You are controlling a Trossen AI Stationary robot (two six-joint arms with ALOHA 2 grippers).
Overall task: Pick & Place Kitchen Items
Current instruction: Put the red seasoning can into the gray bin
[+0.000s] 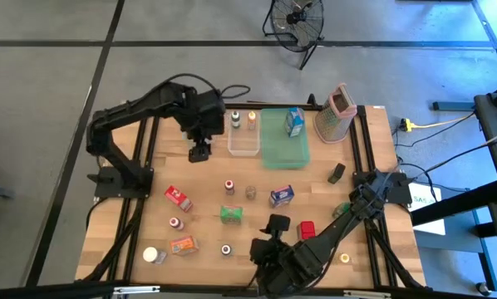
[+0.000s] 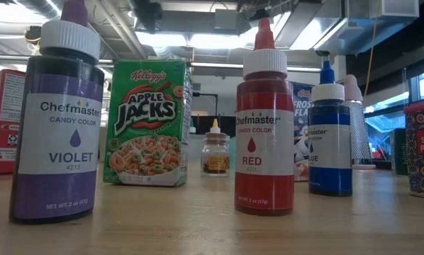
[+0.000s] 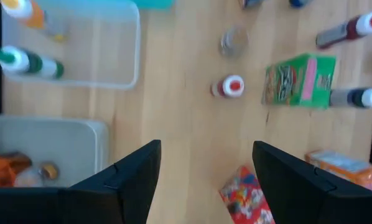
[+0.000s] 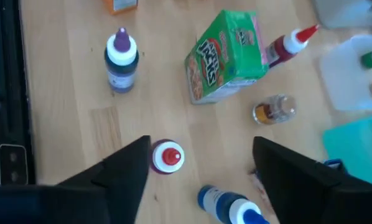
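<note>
Wooden counter (image 1: 207, 187) w/ kitchen items scattered across its middle and near half.

Left hand (image 1: 199, 153) sits at the far-left part of the counter, just beside a clear bin (image 1: 243, 139). Fingers (image 3: 120, 180) spread apart, nothing between them; it hovers above bare wood. Left wrist view shows two bottles standing in that bin: one green-capped (image 3: 25, 61), one orange-capped (image 3: 28, 12).

Right hand (image 1: 275, 226) is at the near edge, approx. centre, arm reaching in from the right side. Fingers (image 4: 120, 171) spread, nothing pinched. A small red-capped jar (image 4: 166, 157) stands upright just beside one finger, apart from it as far as can be told.

Items near right hand: Apple Jacks box (image 1: 230, 213), green, upright; violet bottle (image 2: 57, 117); red bottle (image 2: 264, 124); blue bottle (image 2: 330, 138); small spice jar (image 2: 215, 154) farther back, betw. cereal box and red bottle.

Other items: red box (image 1: 179, 197) on left half, orange packet (image 1: 182, 245) near left front, white-capped jar (image 1: 153, 256) at front-left corner, blue-white box (image 1: 281, 195) mid-counter, red packet (image 1: 307, 229) just right of the right hand.

Green tray (image 1: 285, 148) at far centre carries a blue carton (image 1: 294, 121). Metal grater (image 1: 336, 115) w/ pink top stands right of the tray.
</note>
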